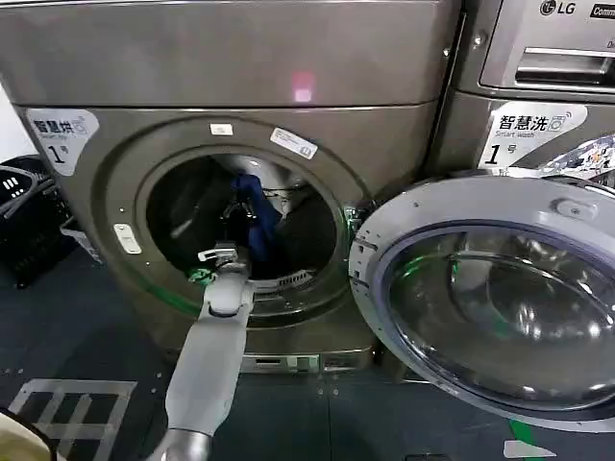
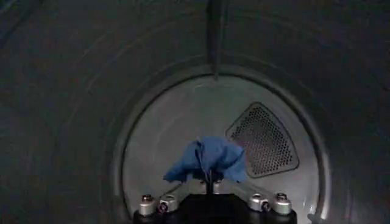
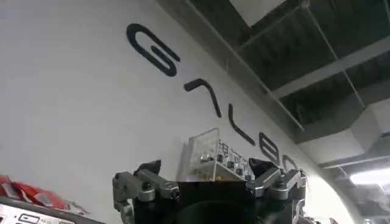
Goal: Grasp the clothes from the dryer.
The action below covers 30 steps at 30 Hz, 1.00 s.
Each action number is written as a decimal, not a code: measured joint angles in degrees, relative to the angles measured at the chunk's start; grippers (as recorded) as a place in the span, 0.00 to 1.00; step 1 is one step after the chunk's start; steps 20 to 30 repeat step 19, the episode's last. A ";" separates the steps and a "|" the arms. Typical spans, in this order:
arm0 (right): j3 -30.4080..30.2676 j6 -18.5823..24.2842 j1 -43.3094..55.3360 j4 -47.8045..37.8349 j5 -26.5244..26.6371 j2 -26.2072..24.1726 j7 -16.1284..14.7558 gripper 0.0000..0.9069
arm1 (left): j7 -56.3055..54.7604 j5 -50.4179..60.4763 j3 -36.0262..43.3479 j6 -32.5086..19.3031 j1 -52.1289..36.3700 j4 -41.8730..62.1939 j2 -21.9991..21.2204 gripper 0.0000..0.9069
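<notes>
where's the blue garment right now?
In the head view the royal-blue fabric garment hangs inside the round mouth of the bronze-grey front-loading dryer, just above the left tool; the left wrist view shows it bunched in that tool, before the perforated vent panel.

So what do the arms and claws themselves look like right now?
The left arm is a smooth light-grey tube ending in a rounded wrist. The left claw has a black body with silver linkage arms and round silver bolts. The right claw matches: black housing, silver jointed links, dark fingertips.

Left claw (image 2: pixel 207 180) fingertips buried in blue cloth (image 2: pixel 207 158).
</notes>
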 measured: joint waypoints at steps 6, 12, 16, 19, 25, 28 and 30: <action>-0.04 0.38 0.21 -0.07 -0.04 0.18 0.09 1.00 | 1.14 0.24 0.45 0.43 1.09 -0.89 0.20 0.00; 0.00 0.37 0.37 -0.14 -0.31 0.19 -0.01 1.00 | 2.43 0.54 0.73 0.51 1.28 -0.94 0.23 0.00; -0.04 0.35 0.47 -0.13 -0.41 0.29 -0.15 1.00 | 3.04 0.55 0.86 0.57 1.30 -0.94 0.39 0.00; -0.04 0.35 0.47 -0.14 -0.44 0.33 -0.23 1.00 | 3.38 0.56 0.96 0.65 1.30 -0.97 0.41 0.00; -0.04 0.35 0.47 -0.14 -0.44 0.33 -0.23 1.00 | 3.38 0.56 0.96 0.65 1.30 -0.97 0.41 0.00; -0.04 0.35 0.47 -0.14 -0.44 0.33 -0.23 1.00 | 3.38 0.56 0.96 0.65 1.30 -0.97 0.41 0.00; -0.04 0.35 0.47 -0.14 -0.44 0.33 -0.23 1.00 | 3.38 0.56 0.96 0.65 1.30 -0.97 0.41 0.00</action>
